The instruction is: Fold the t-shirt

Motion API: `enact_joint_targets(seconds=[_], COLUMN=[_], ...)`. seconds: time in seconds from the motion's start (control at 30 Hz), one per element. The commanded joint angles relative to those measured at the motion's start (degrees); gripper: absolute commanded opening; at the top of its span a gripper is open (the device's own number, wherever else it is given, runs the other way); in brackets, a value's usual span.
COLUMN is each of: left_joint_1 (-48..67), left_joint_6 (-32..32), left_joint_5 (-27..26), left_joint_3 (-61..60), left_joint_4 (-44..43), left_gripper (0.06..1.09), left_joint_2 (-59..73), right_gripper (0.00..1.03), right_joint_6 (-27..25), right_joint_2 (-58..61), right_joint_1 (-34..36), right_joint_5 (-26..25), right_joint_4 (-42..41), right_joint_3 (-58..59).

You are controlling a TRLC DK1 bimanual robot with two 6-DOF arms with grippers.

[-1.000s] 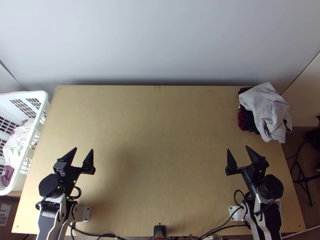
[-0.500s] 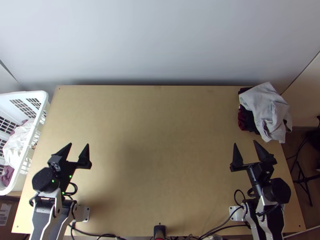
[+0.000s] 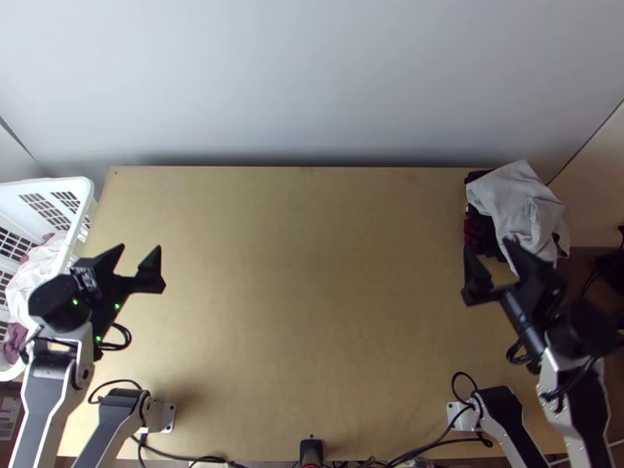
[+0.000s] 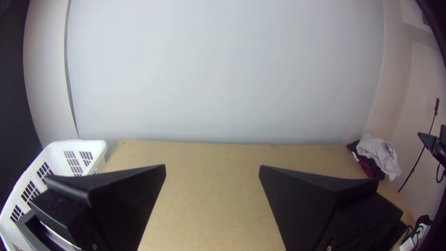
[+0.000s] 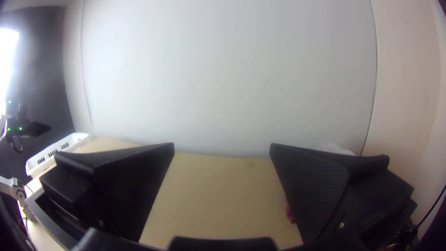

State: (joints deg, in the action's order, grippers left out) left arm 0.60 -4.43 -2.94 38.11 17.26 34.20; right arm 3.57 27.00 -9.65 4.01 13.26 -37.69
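The light wooden table (image 3: 312, 312) is backed by a plain pale wall (image 3: 312, 78) and provides the flat working surface. A white perforated plastic basket (image 3: 87, 192) stands at its left side, containing crumpled white cloth (image 3: 35, 273) and purple cloth (image 3: 14, 341). At the far right corner, a loosely draped light grey cloth (image 3: 519, 207) lies on dark and maroon cloth (image 3: 471, 234). I cannot tell which garment is the t-shirt; the basket is probably the supply, the corner pile the output, leaving the middle for folding. My left gripper (image 3: 141, 248) is positioned near the basket, its jaws set wide and holding nothing. My right gripper (image 3: 487, 245) is near the pile, jaws likewise wide and unloaded. This setting presumably suits picking up cloth. Next step: select the garment and spread it centrally.
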Motion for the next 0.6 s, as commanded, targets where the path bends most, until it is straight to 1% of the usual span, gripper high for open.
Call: enact_joint_targets(seconds=[0.0,0.1,0.23,0.33,0.5,0.57], left_joint_1=[-0.60,-0.69,-1.04,-1.57,-2.36,-2.36], left_joint_6=[0.56,0.47,0.47,-0.06,-1.11,-1.02], left_joint_5=[0.04,0.04,-0.05,-0.05,0.13,0.39], left_joint_3=[13.22,18.85,26.23,31.85,39.85,42.05], left_joint_4=[5.51,7.53,9.46,10.87,11.40,11.66], left_gripper=[1.04,1.04,1.04,1.04,1.04,1.04], left_joint_2=[8.43,12.56,18.98,25.66,37.70,41.21], right_gripper=[0.96,0.96,0.96,0.96,0.96,0.96], right_joint_6=[5.92,5.83,5.65,5.48,5.04,3.81], right_joint_2=[15.97,19.67,26.08,30.39,40.76,44.63], right_joint_1=[-0.90,-0.81,-0.46,0.33,0.51,0.51], right_joint_5=[-0.32,-0.41,-0.41,-0.50,-0.41,-0.50], right_joint_4=[2.04,-0.60,-2.01,-5.61,-5.70,-5.70], right_joint_3=[-16.89,-19.79,-24.97,-27.00,-33.32,-35.70])
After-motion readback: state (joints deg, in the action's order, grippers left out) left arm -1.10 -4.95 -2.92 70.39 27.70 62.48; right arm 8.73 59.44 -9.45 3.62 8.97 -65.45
